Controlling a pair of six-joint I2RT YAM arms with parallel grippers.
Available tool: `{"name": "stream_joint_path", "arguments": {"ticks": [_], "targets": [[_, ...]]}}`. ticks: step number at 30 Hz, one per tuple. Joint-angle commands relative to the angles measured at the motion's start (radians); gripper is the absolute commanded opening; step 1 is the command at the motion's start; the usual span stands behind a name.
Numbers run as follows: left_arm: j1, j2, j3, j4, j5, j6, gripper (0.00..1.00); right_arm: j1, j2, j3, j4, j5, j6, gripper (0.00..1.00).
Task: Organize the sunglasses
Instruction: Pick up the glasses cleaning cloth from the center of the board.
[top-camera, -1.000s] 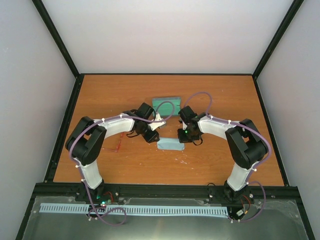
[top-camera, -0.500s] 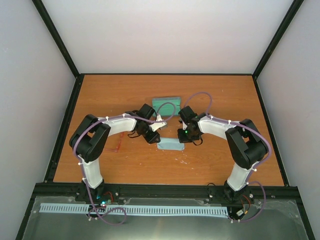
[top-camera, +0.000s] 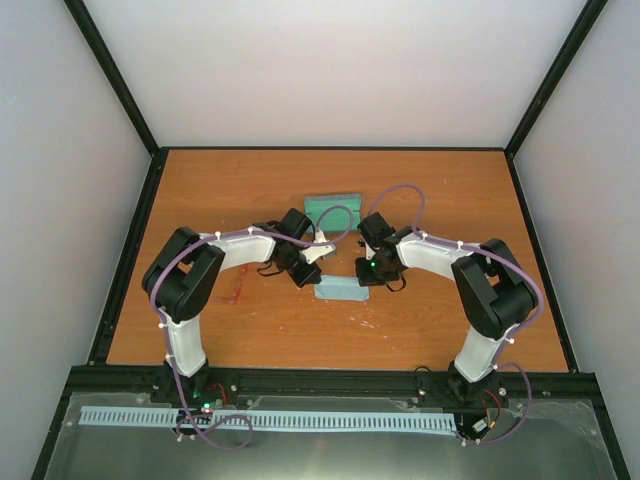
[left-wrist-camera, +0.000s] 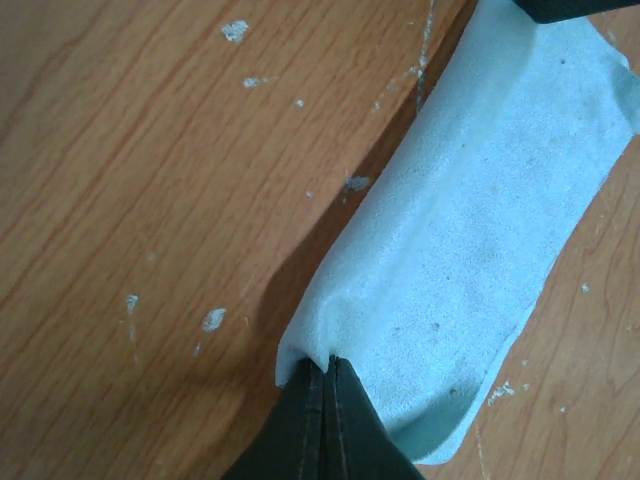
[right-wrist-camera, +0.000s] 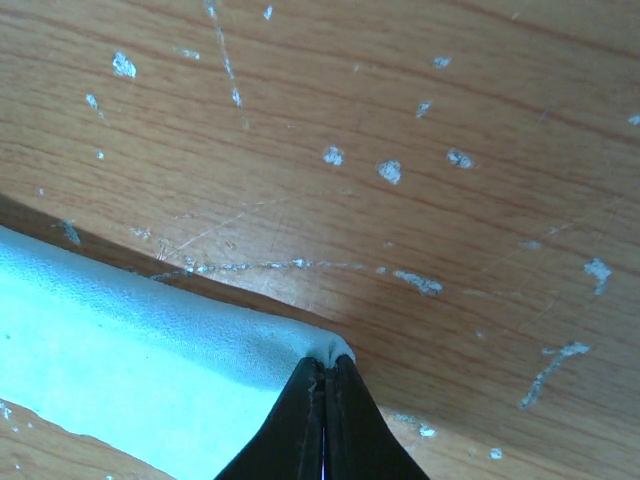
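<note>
Left gripper (left-wrist-camera: 327, 364): you are clamping a cloth (left-wrist-camera: 470, 220) corner
Right gripper (right-wrist-camera: 323, 364): clamping its other corner
Change: your left elbow is drifting toward the case (top-camera: 332, 208)
Sunglasses (top-camera: 237, 290): lying untouched, left of case

The worktop (top-camera: 420, 320) is orange-brown wood grain, flecked with whitish chips and pale scratches. The cloth (left-wrist-camera: 480, 230) is pale blue and faintly speckled. At its 12 o'clock the case (top-camera: 332, 208) is teal-green; at 9 o'clock the sunglasses (top-camera: 238, 288) are thin red-pink. The jaws are black.
</note>
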Motion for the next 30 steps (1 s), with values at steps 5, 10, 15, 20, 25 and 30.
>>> {"name": "stream_joint_path", "arguments": {"ticks": [5, 10, 15, 20, 25, 30], "targets": [[-0.008, -0.006, 0.037, -0.013, 0.000, 0.009, 0.00, 0.009, 0.004, -0.015, -0.018, 0.011, 0.013, 0.03], [-0.005, -0.011, 0.042, -0.004, -0.049, 0.009, 0.01, 0.009, -0.003, 0.011, -0.014, 0.038, 0.013, 0.03], [0.021, -0.012, 0.057, 0.003, -0.063, 0.009, 0.01, 0.008, -0.010, 0.050, -0.015, 0.067, -0.005, 0.03], [0.032, -0.011, 0.081, 0.000, -0.083, 0.027, 0.01, 0.009, 0.003, 0.106, -0.021, 0.084, -0.017, 0.03], [0.035, -0.007, 0.093, 0.005, -0.106, 0.042, 0.01, 0.008, 0.029, 0.160, -0.021, 0.090, -0.027, 0.03], [0.065, 0.002, 0.112, 0.013, -0.108, 0.042, 0.00, 0.007, 0.060, 0.212, -0.025, 0.118, -0.038, 0.03]]}}
